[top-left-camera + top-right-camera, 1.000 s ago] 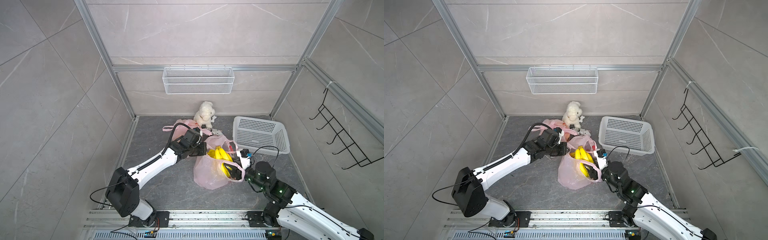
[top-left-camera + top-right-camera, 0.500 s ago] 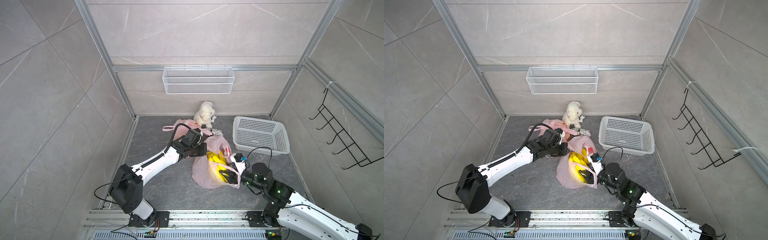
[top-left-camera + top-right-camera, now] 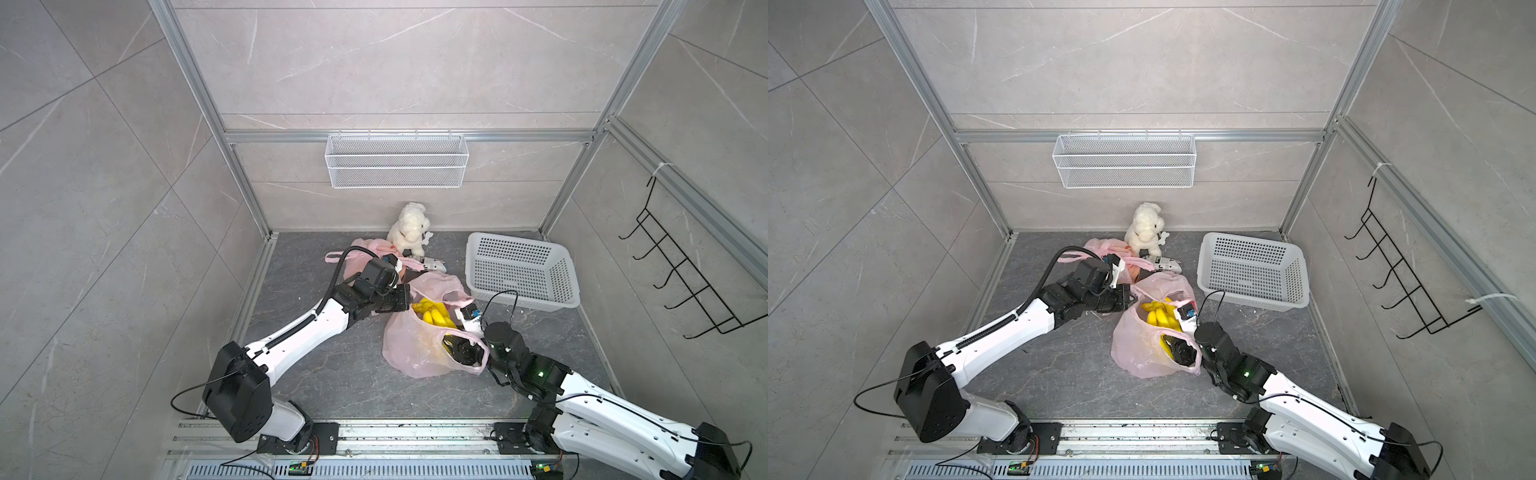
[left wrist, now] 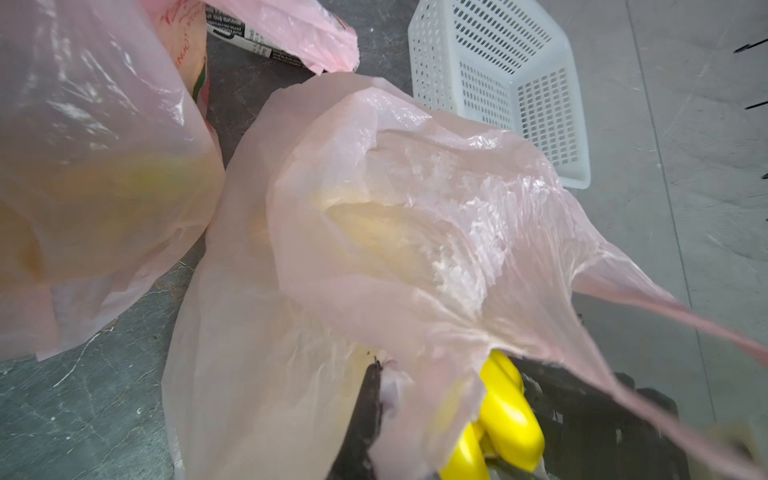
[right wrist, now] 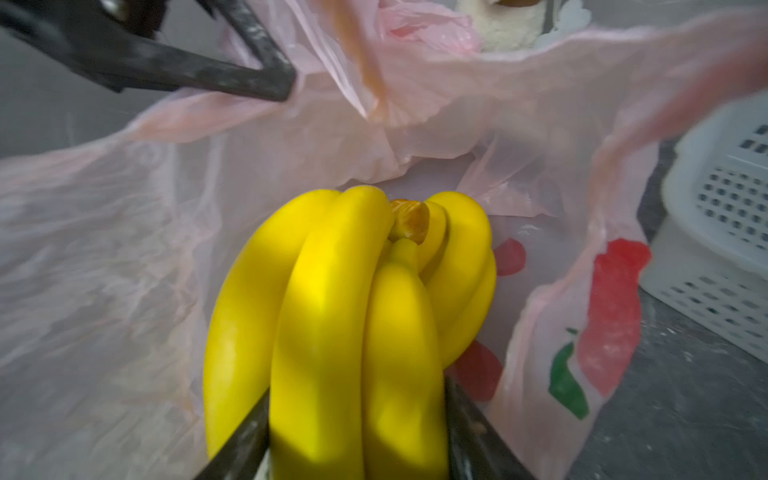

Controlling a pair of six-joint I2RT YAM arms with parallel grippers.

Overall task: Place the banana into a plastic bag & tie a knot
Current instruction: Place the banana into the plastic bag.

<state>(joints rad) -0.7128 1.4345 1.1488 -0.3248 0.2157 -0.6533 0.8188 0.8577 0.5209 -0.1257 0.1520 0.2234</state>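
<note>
A yellow banana (image 3: 434, 318) (image 3: 1160, 318) bunch lies inside the open pink plastic bag (image 3: 409, 349) (image 3: 1138, 345) at mid-floor. My right gripper (image 3: 461, 353) (image 3: 1179, 351) reaches into the bag from the near side and is shut on the banana (image 5: 353, 311), a finger on each side of the bunch. My left gripper (image 3: 409, 300) (image 3: 1133, 300) is shut on the bag's far-left rim and holds the mouth up. In the left wrist view the left gripper (image 4: 380, 370) pinches pink film, with the banana (image 4: 505, 411) beside it.
A white perforated basket (image 3: 519, 270) sits at the back right, close to the bag. A plush toy (image 3: 409, 228) and a second filled pink bag (image 3: 365, 249) lie at the back. A wire shelf (image 3: 397, 166) and black hooks (image 3: 685, 282) hang on the walls.
My right gripper has pushed the banana lower and deeper into the bag. The left gripper has kept its hold on the rim almost in place.
</note>
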